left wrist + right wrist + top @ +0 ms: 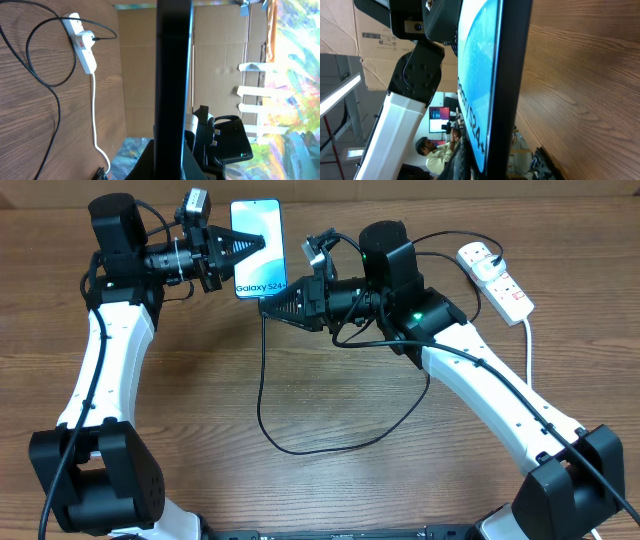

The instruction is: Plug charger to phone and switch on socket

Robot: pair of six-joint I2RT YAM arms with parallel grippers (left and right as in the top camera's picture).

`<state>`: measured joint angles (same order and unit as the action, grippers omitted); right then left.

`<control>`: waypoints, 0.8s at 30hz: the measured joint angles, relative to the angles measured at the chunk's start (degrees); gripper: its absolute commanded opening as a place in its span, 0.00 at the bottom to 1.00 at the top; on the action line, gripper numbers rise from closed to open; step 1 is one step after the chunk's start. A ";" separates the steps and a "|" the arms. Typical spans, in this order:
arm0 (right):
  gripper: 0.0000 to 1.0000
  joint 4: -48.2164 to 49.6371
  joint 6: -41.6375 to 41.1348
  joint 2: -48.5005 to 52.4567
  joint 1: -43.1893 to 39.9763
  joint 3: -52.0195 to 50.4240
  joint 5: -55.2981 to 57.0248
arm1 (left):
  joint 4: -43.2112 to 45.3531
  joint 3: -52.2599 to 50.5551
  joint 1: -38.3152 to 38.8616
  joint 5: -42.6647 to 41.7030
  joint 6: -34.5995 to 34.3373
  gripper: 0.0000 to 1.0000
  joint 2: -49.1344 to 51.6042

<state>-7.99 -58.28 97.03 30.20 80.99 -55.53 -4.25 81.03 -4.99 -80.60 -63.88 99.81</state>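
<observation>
The phone (258, 242) faces up at the back middle, its blue screen reading "Galaxy S24+". My left gripper (262, 245) reaches in from the left, shut on the phone, which shows edge-on as a dark bar (172, 75) between the fingers (150, 160). My right gripper (266, 304) comes from the right, shut on the cable's connector at the phone's bottom end (480, 100). The charger cable (300, 448) loops from under that gripper's tip across the table to a white plug (478, 252) in the white socket (497, 278). The connector tip is hidden.
The socket's thick white cord (528, 345) runs down the right side toward the front. In the left wrist view the socket (82, 47) and the cable loop (42, 70) lie on the wood. Cardboard boxes (220, 60) stand beyond the table's edge.
</observation>
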 measured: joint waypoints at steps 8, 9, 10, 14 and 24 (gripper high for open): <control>0.04 1.18 0.00 0.00 0.00 -0.11 0.02 | 0.02 0.00 0.00 0.02 -0.04 0.04 0.02; 0.04 1.16 0.02 0.00 0.00 -0.11 0.02 | 0.02 0.00 0.00 0.02 -0.04 0.04 0.02; 0.04 1.16 0.00 0.00 0.00 -0.11 0.02 | 0.02 0.00 0.00 0.02 -0.04 0.04 0.02; 0.16 1.16 -0.07 0.00 0.00 -0.11 0.04 | 0.02 0.00 0.00 0.02 -0.04 0.04 0.02; 0.56 1.16 0.09 0.02 -2.60 -0.11 6.03 | -0.44 0.00 1.29 -4.76 1.05 0.04 0.20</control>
<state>-6.83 -58.19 97.06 27.59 80.88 -49.50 -4.69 81.03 -3.70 -85.36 -62.83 100.01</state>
